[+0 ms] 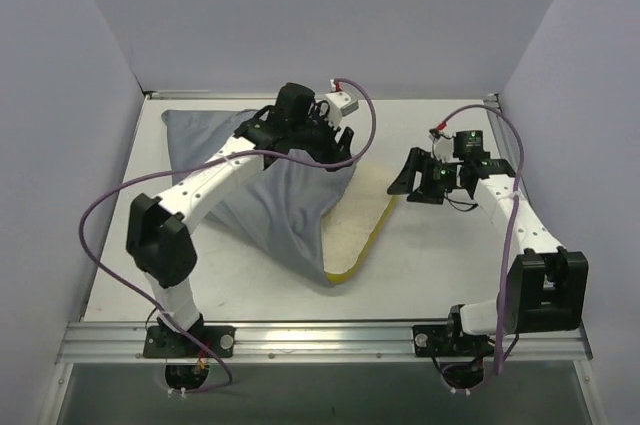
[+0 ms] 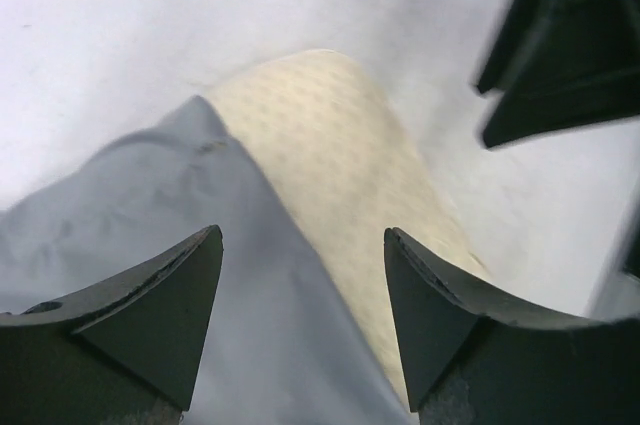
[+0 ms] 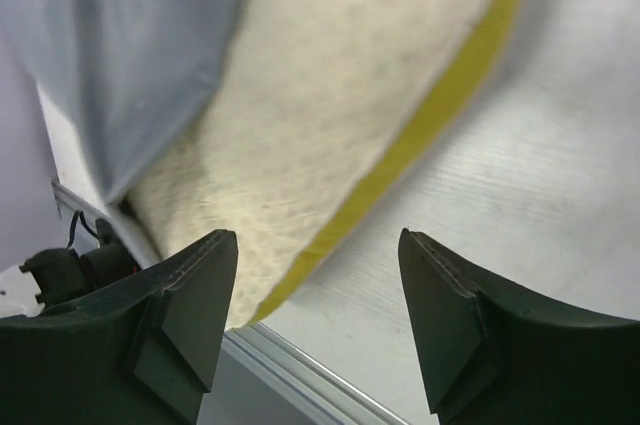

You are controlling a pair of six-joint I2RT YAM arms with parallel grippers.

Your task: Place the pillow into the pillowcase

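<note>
The grey pillowcase (image 1: pixel 262 207) lies wrinkled on the table, spread from the back left to the middle. The cream pillow (image 1: pixel 358 217) with its yellow edge sticks out from under the cloth on the right. My left gripper (image 1: pixel 335 150) is open above the cloth's edge; in the left wrist view the pillowcase (image 2: pixel 170 215) and the pillow (image 2: pixel 330 165) lie below its spread fingers. My right gripper (image 1: pixel 412 180) is open just right of the pillow's far corner, holding nothing. The right wrist view shows the pillow (image 3: pixel 320 95), its yellow edge, and the pillowcase (image 3: pixel 140 35) beyond the fingers.
Grey walls close the table (image 1: pixel 430 265) on the left, back and right. A metal rail (image 1: pixel 320 337) runs along the near edge, with both arm bases on it. The right gripper's dark fingers show at the top right of the left wrist view.
</note>
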